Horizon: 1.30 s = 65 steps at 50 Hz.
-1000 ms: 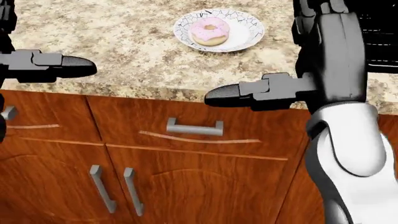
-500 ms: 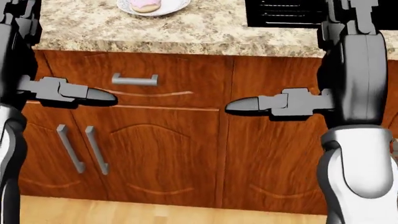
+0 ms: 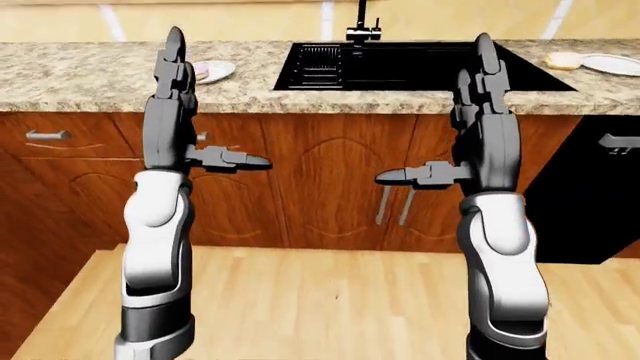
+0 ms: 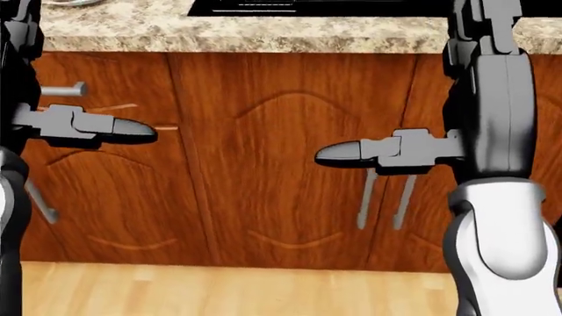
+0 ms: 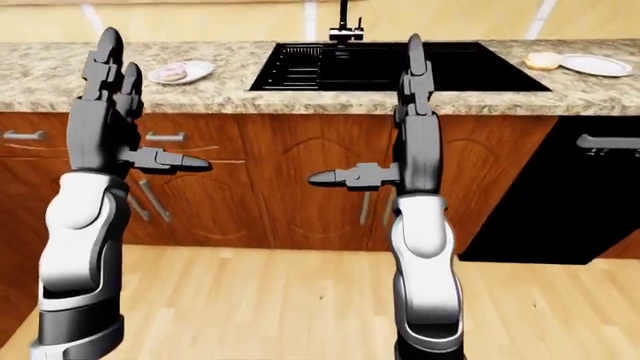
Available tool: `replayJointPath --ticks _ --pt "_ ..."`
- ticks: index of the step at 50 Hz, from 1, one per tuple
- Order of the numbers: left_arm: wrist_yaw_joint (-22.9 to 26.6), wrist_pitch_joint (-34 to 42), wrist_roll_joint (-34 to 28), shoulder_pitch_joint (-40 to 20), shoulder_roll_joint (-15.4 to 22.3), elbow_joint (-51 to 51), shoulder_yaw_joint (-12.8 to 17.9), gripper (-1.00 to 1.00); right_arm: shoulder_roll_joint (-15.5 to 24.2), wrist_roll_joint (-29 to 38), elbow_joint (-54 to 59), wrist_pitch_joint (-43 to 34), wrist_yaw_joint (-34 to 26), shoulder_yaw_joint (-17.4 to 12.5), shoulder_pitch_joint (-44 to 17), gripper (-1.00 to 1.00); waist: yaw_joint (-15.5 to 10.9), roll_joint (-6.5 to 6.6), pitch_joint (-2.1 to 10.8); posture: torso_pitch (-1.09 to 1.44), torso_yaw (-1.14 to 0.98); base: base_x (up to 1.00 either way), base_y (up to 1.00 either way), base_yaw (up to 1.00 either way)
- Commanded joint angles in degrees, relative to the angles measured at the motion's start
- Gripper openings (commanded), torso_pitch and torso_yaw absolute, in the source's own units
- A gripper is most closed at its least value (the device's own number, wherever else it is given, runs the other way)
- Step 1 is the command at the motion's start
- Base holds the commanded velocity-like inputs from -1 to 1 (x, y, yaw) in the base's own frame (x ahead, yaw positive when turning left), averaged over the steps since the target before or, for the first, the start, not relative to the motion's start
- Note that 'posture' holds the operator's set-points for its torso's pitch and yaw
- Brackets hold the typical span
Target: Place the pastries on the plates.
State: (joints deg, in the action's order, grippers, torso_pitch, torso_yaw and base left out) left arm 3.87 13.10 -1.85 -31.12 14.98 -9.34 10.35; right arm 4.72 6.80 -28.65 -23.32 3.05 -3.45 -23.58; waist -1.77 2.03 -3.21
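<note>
Desk: a speckled beige granite desk [image 5: 300, 94] ran across the top of the eye views, over brown wooden cabinet fronts.
Inset: a black rectangular sink [image 5: 400, 66] sat in its middle.
Left end: a white patterned plate [image 5: 180, 72] carried a pink-iced doughnut [image 5: 174, 73].
Right end: a plain white plate [image 5: 597, 64] lay just beside a pale tan pastry [image 5: 541, 60], which rested on the desk itself.
</note>
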Motion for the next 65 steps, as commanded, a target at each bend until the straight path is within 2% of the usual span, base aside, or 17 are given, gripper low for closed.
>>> replayJointPath --ticks 1,2,3,8,11,13,14,25,31,32,37,39,44,48,53,56,65 --pt "-0.3 -1.5 0.0 -1.2 0.6 -1.4 0.5 1.00 0.3 0.3 -2.2 1.0 0.0 -0.1 -1.2 1.00 -0.2 0.67 1.22 0.00 0.00 0.00 -0.69 0.00" --pt "-0.3 -1.6 0.1 -1.2 0.6 -1.4 0.5 1.00 0.2 0.3 -2.1 0.8 0.0 -0.1 -1.2 1.00 -1.0 3.20 2.09 0.00 0.00 0.00 -0.80 0.00" --pt "-0.4 -1.8 0.0 -1.2 0.5 -1.2 0.5 1.00 0.1 0.3 -2.0 0.9 0.1 -0.1 -1.1 1.00 -0.7 0.89 0.52 0.00 0.00 0.00 -0.96 0.00" --pt "-0.4 -1.9 0.0 -1.1 0.6 -1.3 0.5 1.00 0.3 0.6 -2.2 0.7 -0.1 -0.2 -0.9 1.00 -0.1 1.96 2.19 0.00 0.00 0.00 -0.97 0.00" --pt "-0.4 -1.6 0.1 -1.1 0.5 -1.5 0.4 1.00 0.3 0.7 -2.5 0.4 -0.2 -0.2 -0.9 1.00 -0.3 -1.47 1.20 0.00 0.00 0.01 -0.97 0.00" --pt "-0.6 -1.7 -0.2 -1.2 0.5 -1.4 0.4 1.00 0.3 0.7 -2.5 0.3 -0.3 -0.2 -1.0 1.00 0.1 -8.11 3.28 0.00 0.00 0.00 -0.97 0.00" --pt "-0.7 -1.3 -0.1 -1.5 0.6 -1.3 0.5 1.00 0.3 0.7 -2.4 0.1 -0.3 -0.3 -1.3 1.00 0.6 -5.34 1.48 0.00 0.00 0.02 -0.98 0.00" --pt "-0.7 -0.8 0.4 -1.5 0.9 -1.9 0.7 1.00 0.2 -0.3 -2.4 -0.3 0.2 -0.6 -2.1 1.00 1.8 2.45 1.43 0.00 0.00 0.01 -0.88 -0.09" --pt "-0.9 -1.2 0.2 -1.4 0.8 -1.5 0.6 1.00 0.4 -1.4 -1.4 0.7 1.1 -0.5 -2.0 1.00 1.3 -6.10 1.73 0.00 0.00 0.04 0.00 -0.99" --pt "-1.0 -1.1 0.3 -1.5 0.7 -1.5 0.6 1.00 0.4 -1.5 -1.4 0.8 1.1 -0.6 -2.0 1.00 2.0 -3.59 2.03 0.00 0.00 0.00 0.00 -1.00" --pt "-1.1 -1.1 0.2 -1.0 0.7 -1.8 0.7 1.00 1.0 0.9 -1.2 0.3 1.2 0.3 -2.3 1.00 2.4 -3.30 1.80 0.00 0.00 0.00 -0.20 -0.80" --pt "-1.1 -1.2 0.2 -0.9 0.7 -1.8 0.7 1.00 0.7 1.5 -0.9 -0.1 0.5 0.6 -2.4 1.00 3.0 1.76 -0.20 0.00 0.00 0.00 -0.50 0.00" --pt "-1.1 -1.2 0.2 -0.8 0.7 -1.8 0.8 1.00 -0.3 1.3 -0.4 0.2 -0.1 0.1 -3.1 1.00 2.9 -2.63 1.61 0.00 0.00 0.00 0.00 0.00" --pt "-1.0 -0.7 0.2 -0.8 0.8 -2.5 0.8 1.00 0.2 2.1 -1.1 -0.6 -0.4 0.6 -2.8 1.00 2.6 -3.09 3.08 0.00 0.00 0.06 0.00 0.00" --pt "-1.1 -0.8 0.2 -0.6 1.1 -2.8 1.1 1.00 0.0 2.3 -0.9 -0.2 -0.6 0.6 -2.8 1.00 2.9 0.29 -0.83 0.00 0.00 0.63 -0.13 0.00" --pt "-1.0 -0.7 0.2 -0.6 1.1 -2.9 1.0 1.00 0.0 2.3 -1.4 -0.4 -0.9 0.4 -2.6 1.00 2.6 3.91 0.44 0.00 0.00 0.85 -0.24 0.00" --pt "-0.8 -0.8 0.2 -0.6 1.4 -2.9 1.3 1.00 0.0 1.6 -1.0 -0.7 -1.0 0.6 -3.9 1.00 2.4 3.19 1.61 0.00 0.00 0.81 -0.51 0.00"
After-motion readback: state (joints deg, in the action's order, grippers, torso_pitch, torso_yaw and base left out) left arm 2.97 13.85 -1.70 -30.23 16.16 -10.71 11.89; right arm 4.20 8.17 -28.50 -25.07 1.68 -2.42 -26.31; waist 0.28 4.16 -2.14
